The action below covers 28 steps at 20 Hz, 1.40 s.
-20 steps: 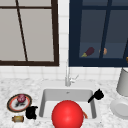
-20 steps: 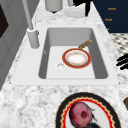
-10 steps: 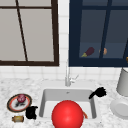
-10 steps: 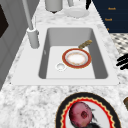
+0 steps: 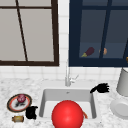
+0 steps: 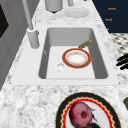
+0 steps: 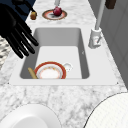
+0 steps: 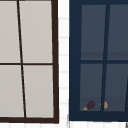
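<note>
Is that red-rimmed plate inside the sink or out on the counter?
Inside. The red-rimmed plate lies flat on the floor of the sink, beside the drain; it holds nothing.

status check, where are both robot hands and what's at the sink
Right robot hand open, in the air over the sink's right rim. Left robot hand by the patterned plate. Red-rimmed plate in the basin.

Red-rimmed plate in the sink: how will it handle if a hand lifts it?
The plate looks rigid and probably breakable. It lies flat on the sink floor, so fingers may struggle to get under its rim.
</note>
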Motion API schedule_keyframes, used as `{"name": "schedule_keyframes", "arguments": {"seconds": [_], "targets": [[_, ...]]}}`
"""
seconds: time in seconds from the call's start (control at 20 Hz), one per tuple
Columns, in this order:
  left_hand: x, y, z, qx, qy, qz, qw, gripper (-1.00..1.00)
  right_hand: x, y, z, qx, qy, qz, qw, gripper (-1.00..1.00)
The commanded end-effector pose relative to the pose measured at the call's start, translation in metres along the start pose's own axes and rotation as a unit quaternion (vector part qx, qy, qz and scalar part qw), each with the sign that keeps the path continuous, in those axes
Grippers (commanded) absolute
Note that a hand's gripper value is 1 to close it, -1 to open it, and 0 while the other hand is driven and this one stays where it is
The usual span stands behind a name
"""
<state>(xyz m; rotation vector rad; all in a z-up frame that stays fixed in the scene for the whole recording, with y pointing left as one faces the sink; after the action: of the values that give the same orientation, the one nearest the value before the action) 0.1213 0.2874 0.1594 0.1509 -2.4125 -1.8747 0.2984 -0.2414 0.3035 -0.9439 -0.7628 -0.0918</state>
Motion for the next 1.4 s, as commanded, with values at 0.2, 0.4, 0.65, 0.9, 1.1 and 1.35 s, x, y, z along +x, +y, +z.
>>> {"name": "schedule_keyframes", "arguments": {"seconds": [0.2, 0.4, 0.65, 0.9, 1.1, 1.35], "targets": [[0.000, 0.000, 0.000, 0.000, 0.000, 0.000, 1.0000, 0.00, 0.012, -0.008, -0.010, -0.005, 0.010, -0.101, 0.9948, -1.00], [0.000, 0.000, 0.000, 0.000, 0.000, 0.000, 1.0000, 0.00, 0.004, -0.024, -0.019, 0.017, -0.007, -0.110, 0.9937, -1.00], [0.000, 0.000, 0.000, 0.000, 0.000, 0.000, 1.0000, 0.00, -0.004, -0.041, -0.022, 0.042, -0.011, -0.127, 0.9910, -1.00], [0.000, 0.000, 0.000, 0.000, 0.000, 0.000, 1.0000, 0.00, -0.015, -0.057, -0.023, 0.058, -0.002, -0.143, 0.9880, -1.00], [0.000, 0.000, 0.000, 0.000, 0.000, 0.000, 1.0000, 0.00, -0.024, -0.071, -0.013, 0.074, 0.016, -0.149, 0.9859, -1.00], [0.000, 0.000, 0.000, 0.000, 0.000, 0.000, 1.0000, 0.00, -0.026, -0.071, -0.012, 0.062, 0.017, -0.110, 0.9919, -1.00]]}}
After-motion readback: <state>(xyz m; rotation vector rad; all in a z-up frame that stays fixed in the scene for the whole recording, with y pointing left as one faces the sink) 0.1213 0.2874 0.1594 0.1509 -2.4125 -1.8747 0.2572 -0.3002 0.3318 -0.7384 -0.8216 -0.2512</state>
